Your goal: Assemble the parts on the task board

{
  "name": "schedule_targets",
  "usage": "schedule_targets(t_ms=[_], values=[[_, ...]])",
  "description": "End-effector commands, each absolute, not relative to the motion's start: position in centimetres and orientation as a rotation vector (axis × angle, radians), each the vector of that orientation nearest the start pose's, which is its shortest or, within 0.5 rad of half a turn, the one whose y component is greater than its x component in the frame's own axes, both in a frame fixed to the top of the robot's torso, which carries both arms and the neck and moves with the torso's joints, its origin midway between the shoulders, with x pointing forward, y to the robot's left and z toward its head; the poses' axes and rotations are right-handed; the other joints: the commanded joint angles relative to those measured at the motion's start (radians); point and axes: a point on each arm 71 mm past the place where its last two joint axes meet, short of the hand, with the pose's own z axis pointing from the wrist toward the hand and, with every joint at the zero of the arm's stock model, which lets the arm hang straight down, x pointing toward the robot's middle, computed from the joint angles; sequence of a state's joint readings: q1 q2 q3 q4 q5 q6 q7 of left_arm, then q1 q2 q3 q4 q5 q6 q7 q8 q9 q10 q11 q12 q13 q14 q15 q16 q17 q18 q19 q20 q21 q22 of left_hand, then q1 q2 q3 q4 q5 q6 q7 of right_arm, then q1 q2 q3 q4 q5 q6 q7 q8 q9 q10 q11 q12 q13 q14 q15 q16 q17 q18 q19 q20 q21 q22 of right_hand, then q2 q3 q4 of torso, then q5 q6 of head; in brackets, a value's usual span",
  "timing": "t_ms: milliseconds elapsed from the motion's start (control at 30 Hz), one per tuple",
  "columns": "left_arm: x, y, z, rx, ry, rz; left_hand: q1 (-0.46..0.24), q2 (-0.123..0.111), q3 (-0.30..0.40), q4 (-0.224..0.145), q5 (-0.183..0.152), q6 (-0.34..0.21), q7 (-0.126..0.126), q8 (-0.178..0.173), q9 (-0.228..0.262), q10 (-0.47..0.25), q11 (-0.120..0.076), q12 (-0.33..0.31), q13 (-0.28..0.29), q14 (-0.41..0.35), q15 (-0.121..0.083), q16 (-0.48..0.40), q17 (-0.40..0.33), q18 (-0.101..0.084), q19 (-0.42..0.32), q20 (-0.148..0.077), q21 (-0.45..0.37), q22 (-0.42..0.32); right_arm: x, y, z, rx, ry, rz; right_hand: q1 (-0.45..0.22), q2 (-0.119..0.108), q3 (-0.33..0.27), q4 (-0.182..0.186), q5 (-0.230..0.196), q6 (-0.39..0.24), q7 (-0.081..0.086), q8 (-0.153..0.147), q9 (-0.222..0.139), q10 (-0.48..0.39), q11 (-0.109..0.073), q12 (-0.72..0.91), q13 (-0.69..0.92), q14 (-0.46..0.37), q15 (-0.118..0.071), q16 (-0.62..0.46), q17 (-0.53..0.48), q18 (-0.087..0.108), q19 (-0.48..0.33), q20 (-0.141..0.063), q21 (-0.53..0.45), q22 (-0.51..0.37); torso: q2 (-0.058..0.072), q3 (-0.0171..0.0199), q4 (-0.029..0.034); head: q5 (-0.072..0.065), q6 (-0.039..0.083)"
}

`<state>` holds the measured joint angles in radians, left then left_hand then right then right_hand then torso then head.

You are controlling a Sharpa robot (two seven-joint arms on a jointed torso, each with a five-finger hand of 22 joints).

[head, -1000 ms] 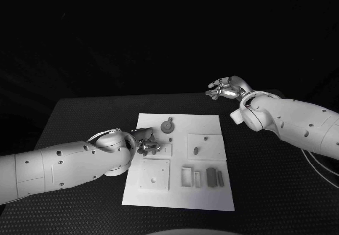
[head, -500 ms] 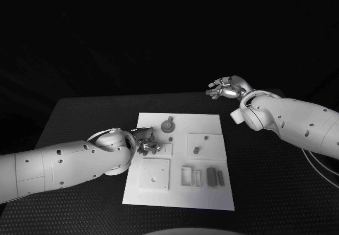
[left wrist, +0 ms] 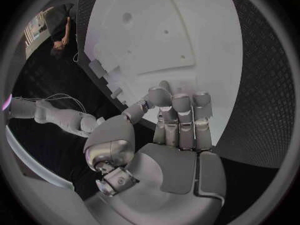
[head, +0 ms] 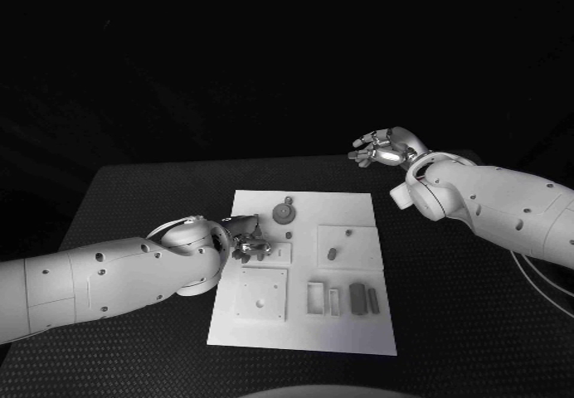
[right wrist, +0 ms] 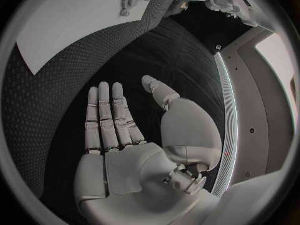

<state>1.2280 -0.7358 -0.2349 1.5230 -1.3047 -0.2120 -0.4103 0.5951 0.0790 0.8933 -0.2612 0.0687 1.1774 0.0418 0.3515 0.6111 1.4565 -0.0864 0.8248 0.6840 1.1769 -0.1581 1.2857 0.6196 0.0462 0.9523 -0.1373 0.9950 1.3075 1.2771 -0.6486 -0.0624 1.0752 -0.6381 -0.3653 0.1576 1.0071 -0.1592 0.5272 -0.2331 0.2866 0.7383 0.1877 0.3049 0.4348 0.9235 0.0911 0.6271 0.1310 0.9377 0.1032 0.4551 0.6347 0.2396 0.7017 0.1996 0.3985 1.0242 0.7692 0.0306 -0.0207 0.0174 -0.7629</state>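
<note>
Nearest the robot, the task board (head: 257, 336) lies flat in the middle of the black table (head: 143, 186). On its near part a square plate (head: 261, 296) sits to the left, and a row of small parts (head: 357, 299) stands to the right of it, just beside one another. Further back a second square plate (head: 344, 245) carries a short peg (head: 332, 254), and a round gear-like part (head: 284, 215) lies near the far edge.

These pieces look small, rigid and light, probably smooth plastic, so they would likely slip under a loose grip; a fingertip pinch across the opposing flat sides of a block, or across the gear's rim, seems the safest hold. The board itself may slide if pushed sideways.

The left hand (head: 248, 244) hangs over the board's left side, level with the peg. In the left wrist view its fingers (left wrist: 181, 116) curl downward toward the white surface; whether they pinch a part or touch the board cannot be told.

Farthest away, the right hand (head: 383, 150) is raised beyond the board's far right corner, well apart from it. The right wrist view shows its fingers (right wrist: 109, 117) straight and spread, holding nothing.
</note>
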Motion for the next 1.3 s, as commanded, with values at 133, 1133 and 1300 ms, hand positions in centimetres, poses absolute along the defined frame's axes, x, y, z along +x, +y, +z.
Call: schedule_targets(t_ms=[133,1133,1300], values=[[45.72,16.86,-26.42,0.052,2.115,-0.421,0.039,0.025,0.003,-0.003,0.004,0.046,-0.040,-0.006,0.000,-0.030,-0.022,0.006,-0.001,0.001,-0.009,0.004,-0.001,-0.001,0.008,-0.113,0.006,0.018,57.34,-24.35,-17.04,0.582,1.536,0.943,-0.013,0.000,-0.007,0.000,0.006,0.016,0.018,0.004,-0.001,-0.118,0.077,0.007,-0.002,-0.002,0.005,-0.005,0.001,-0.011,0.001,0.002,-0.006,0.002,0.000,0.0007,-0.0009,-0.001,-0.001],[45.95,16.47,-26.72,0.088,2.149,-0.389,0.041,0.030,-0.006,-0.017,0.058,0.055,-0.043,-0.001,0.005,-0.030,-0.026,0.028,0.000,0.003,-0.004,0.023,-0.003,-0.003,0.007,-0.112,0.013,0.019,57.35,-24.28,-17.03,0.582,1.536,0.944,-0.012,0.000,-0.008,0.000,0.006,0.016,0.018,0.004,-0.002,-0.118,0.077,0.008,-0.005,-0.002,0.005,-0.007,0.003,-0.011,0.002,0.002,-0.008,0.004,0.000,0.0009,-0.0007,0.001,-0.001],[45.97,16.57,-26.72,0.081,2.151,-0.392,0.041,0.030,-0.006,-0.018,0.061,0.056,-0.043,-0.001,0.005,-0.031,-0.026,0.030,0.000,0.003,-0.003,0.023,-0.004,-0.003,0.007,-0.112,0.013,0.019,57.35,-24.25,-17.03,0.581,1.536,0.945,-0.011,0.000,-0.008,0.000,0.006,0.016,0.018,0.004,-0.003,-0.118,0.077,0.008,-0.005,-0.002,0.005,-0.007,0.003,-0.011,0.002,0.002,-0.009,0.005,-0.001,0.0010,-0.0004,0.001,0.000]])
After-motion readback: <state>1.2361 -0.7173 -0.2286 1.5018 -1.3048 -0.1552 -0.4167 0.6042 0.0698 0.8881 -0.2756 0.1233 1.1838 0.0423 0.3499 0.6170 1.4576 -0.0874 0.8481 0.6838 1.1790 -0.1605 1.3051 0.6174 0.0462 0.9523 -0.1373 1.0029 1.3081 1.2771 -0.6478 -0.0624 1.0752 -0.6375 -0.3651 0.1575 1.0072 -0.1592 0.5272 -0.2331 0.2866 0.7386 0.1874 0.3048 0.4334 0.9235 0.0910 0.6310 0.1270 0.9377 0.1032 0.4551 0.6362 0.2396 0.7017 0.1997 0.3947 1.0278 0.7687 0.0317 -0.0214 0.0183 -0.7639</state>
